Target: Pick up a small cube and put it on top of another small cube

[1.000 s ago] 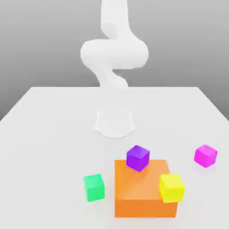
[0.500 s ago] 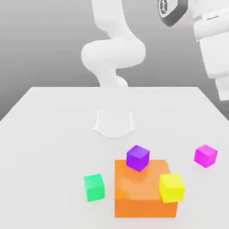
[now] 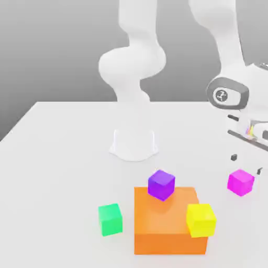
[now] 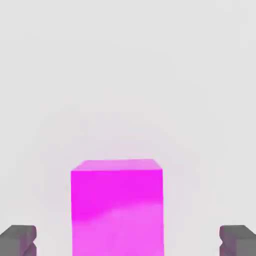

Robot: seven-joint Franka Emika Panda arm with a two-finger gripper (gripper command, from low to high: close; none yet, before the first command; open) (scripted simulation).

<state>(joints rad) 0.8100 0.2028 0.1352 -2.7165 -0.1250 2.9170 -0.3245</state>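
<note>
A small magenta cube [image 3: 241,182] [image 4: 117,206] rests on the white table at the exterior view's right. My gripper [image 3: 246,163] hovers just above it, open, with one dark fingertip [image 3: 234,157] on each side of the cube and not touching it. In the hand view the two grey fingertips [image 4: 18,239] stand wide apart with the cube between them. Other small cubes: a purple cube [image 3: 160,184] and a yellow cube [image 3: 201,220] sit on a large orange block [image 3: 167,225], and a green cube [image 3: 110,219] lies on the table to its left.
The arm's white base [image 3: 134,144] stands at mid-table behind the orange block. The white table [image 3: 63,157] spreads out to the exterior view's left, with its edges at both sides.
The arm has swung down from above on the exterior view's right, bringing the open gripper low over the magenta cube. No cube has moved.
</note>
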